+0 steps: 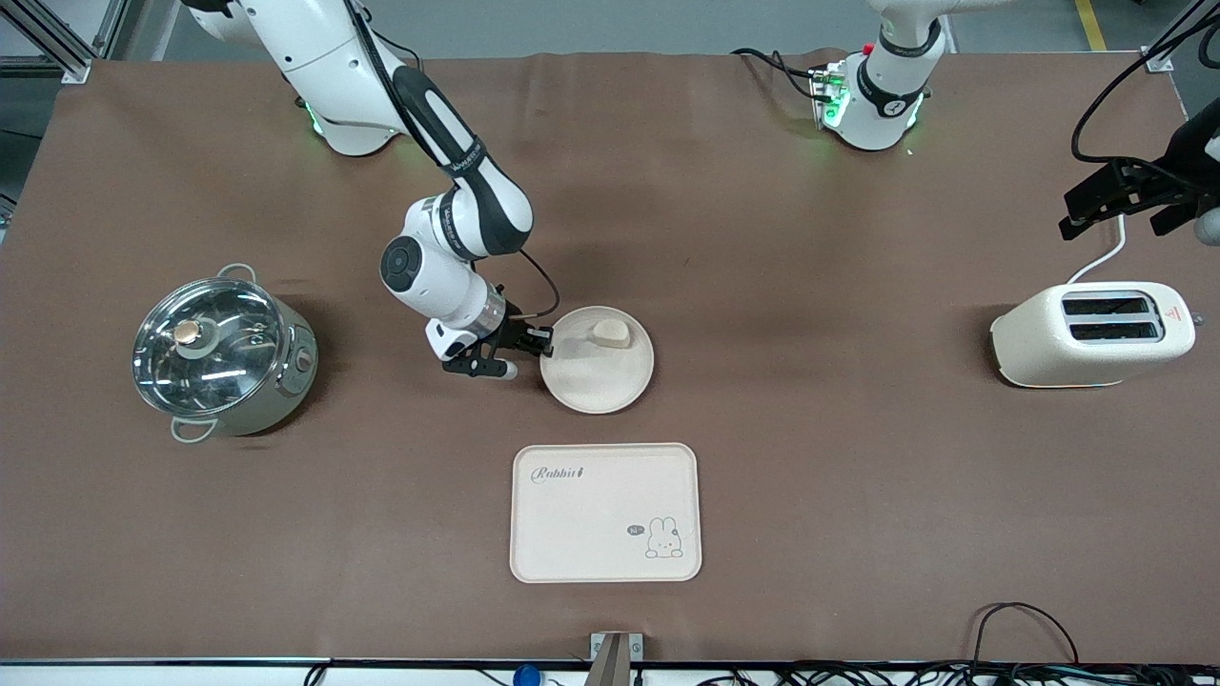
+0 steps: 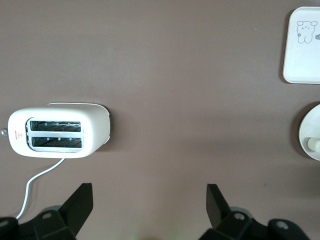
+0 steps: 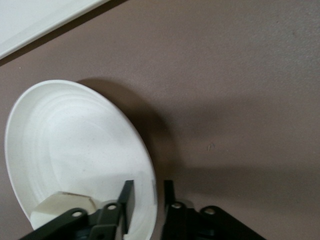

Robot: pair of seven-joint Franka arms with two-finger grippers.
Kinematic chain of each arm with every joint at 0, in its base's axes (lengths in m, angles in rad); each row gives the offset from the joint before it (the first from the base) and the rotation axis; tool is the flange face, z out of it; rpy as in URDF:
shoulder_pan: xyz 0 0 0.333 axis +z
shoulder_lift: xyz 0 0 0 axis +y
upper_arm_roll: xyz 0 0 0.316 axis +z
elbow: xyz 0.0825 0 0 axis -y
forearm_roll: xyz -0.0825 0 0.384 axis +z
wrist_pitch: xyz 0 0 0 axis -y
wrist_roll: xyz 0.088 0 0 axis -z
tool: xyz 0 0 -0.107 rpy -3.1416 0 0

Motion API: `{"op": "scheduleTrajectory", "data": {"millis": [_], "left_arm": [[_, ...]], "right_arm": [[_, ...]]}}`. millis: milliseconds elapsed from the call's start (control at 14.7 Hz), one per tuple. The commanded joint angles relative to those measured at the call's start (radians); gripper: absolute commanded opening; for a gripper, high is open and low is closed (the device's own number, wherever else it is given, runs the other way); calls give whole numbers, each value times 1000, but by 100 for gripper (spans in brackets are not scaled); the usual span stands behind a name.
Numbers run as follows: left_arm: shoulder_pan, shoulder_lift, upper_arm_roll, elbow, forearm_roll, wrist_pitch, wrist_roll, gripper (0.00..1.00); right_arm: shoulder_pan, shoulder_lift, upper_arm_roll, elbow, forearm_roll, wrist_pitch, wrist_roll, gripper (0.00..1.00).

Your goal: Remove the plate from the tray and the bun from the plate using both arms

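The round cream-white plate (image 1: 596, 376) lies mid-table, a little farther from the front camera than the tray. The small pale bun (image 1: 608, 332) sits on its part farthest from that camera. My right gripper (image 1: 545, 343) is at the plate's rim toward the right arm's end of the table. In the right wrist view one finger (image 3: 127, 200) is inside the plate (image 3: 75, 145) and the other is outside, opening at the rim, with the bun (image 3: 60, 207) beside them. My left gripper (image 1: 1110, 224) waits open and empty above the toaster; its own view (image 2: 148, 192) shows the jaws wide apart.
A cream tray with a rabbit drawing (image 1: 605, 512) lies nearer the front camera than the plate. A steel pot with a glass lid (image 1: 224, 353) stands toward the right arm's end. A cream toaster (image 1: 1091, 333) with a white cord stands toward the left arm's end.
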Motion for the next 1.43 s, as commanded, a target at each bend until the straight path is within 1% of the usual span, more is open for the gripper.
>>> {"op": "scheduleTrajectory", "data": {"millis": [0,136,340,477,545,681,817,1021,1157,1294,1362], "left_arm": [[6,-8,-3,6,2,-14,11,100],[6,-8,-6,4,2,-14,9,100],[1,-8,-15,3,27,-14,6,100],[0,-8,-17,-1,33,-14,-3,100],[3,-8,-17,-1,33,-14,1,100],[3,-8,-17,-1,33,-14,15,100],[-2,-8,-17,1,35,-14,14,100],[-2,-9,-20,1,33,-14,14,100],[-2,-9,-20,3,33,-14,14,100],[0,-9,-20,-2,35,-20,14,100],[0,-9,-20,-1,35,-23,14,100]], "right_arm": [[-18,-72,4,-40,29,-20,-18,100],[-53,-124,2,-30,32,-88,-17,100],[-139,-232,-7,-32,26,-196,-27,100],[-217,-325,-10,-32,-9,-335,-59,100],[-261,-367,-12,-35,-44,-398,-67,100],[-324,-465,-13,-38,-179,-519,-61,100],[-412,-540,-12,-30,-293,-636,-60,100],[-501,-643,-12,-9,-422,-794,-66,100],[-527,-677,-13,63,-523,-903,-66,100],[-538,-672,-10,191,-630,-992,-67,100],[-538,-671,-10,233,-685,-1006,-66,100]]}}
